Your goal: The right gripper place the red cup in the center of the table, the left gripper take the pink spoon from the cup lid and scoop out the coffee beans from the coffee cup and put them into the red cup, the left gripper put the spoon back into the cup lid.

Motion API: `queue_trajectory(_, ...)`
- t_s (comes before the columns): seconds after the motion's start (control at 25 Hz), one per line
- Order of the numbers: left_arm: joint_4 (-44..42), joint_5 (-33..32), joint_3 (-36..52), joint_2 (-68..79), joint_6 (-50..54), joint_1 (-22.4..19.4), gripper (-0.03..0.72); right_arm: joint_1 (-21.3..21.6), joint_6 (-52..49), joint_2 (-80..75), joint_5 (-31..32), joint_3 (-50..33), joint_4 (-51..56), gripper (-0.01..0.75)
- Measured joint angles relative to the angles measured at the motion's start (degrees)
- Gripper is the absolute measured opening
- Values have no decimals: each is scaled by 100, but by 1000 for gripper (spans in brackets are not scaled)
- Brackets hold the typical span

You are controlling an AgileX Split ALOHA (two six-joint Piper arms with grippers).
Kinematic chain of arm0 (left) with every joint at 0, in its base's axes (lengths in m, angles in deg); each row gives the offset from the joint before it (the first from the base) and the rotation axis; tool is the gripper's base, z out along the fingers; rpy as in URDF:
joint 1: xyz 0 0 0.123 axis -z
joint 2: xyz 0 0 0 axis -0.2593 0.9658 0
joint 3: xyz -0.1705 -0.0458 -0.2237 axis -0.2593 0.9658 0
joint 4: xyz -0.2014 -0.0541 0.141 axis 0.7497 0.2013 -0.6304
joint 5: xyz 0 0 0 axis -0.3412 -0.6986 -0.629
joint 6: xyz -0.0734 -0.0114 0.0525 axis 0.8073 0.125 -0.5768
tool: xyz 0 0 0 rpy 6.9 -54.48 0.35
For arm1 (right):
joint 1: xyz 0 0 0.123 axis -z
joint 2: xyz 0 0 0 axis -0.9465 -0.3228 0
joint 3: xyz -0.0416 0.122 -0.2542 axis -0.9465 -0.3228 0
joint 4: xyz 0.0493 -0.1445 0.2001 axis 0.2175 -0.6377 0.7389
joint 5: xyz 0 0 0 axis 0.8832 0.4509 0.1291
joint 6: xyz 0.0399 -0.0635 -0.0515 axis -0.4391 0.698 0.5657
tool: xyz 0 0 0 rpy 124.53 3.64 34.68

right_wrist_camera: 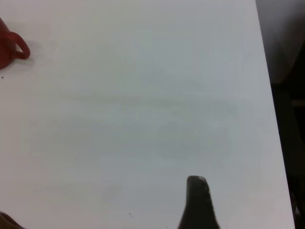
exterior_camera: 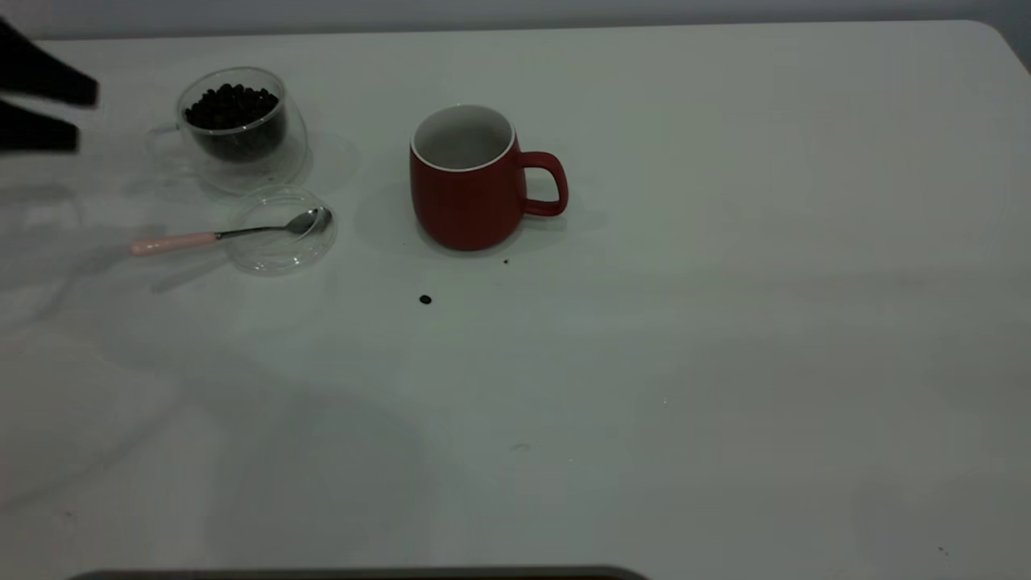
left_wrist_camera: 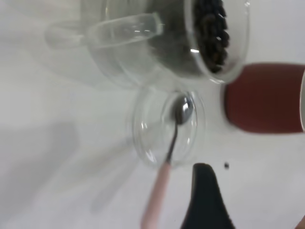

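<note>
The red cup (exterior_camera: 471, 189) stands upright near the table's (exterior_camera: 725, 362) middle, its handle to the right and its white inside bare. At the back left the clear coffee cup (exterior_camera: 242, 129) holds a heap of coffee beans (exterior_camera: 232, 105). Just in front of it lies the cup lid (exterior_camera: 282, 231). The pink spoon (exterior_camera: 213, 238) rests with its bowl in the lid and its handle out to the left. My left gripper (exterior_camera: 84, 115) hovers open at the far left edge, apart from the spoon (left_wrist_camera: 164, 181). My right gripper (right_wrist_camera: 238, 210) is open over bare table, far from the cup (right_wrist_camera: 9, 47).
A stray bean (exterior_camera: 425, 300) and a smaller dark crumb (exterior_camera: 506, 261) lie in front of the red cup. The table's right edge (right_wrist_camera: 274, 119) runs close to my right gripper. A dark strip (exterior_camera: 362, 573) borders the near edge.
</note>
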Motion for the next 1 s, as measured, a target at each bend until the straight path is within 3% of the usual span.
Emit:
queue_trajectory(0.24, -2291, -346, -1041, -886, 2399, 742, 572, 0, 0, 0, 0, 0, 0, 591)
queue_trajectory(0.44, -4036, -1162, -2015, -1361, 4119, 1564, 572, 0, 0, 0, 0, 0, 0, 591)
queue_trajectory(0.6, -5085, -1162, -2506, -1701, 5084, 2104, 572, 0, 0, 0, 0, 0, 0, 591)
queue_trajectory(1.0, -5632, -1162, -2439, -3050, 5878, 3031, 572, 0, 0, 0, 0, 0, 0, 591)
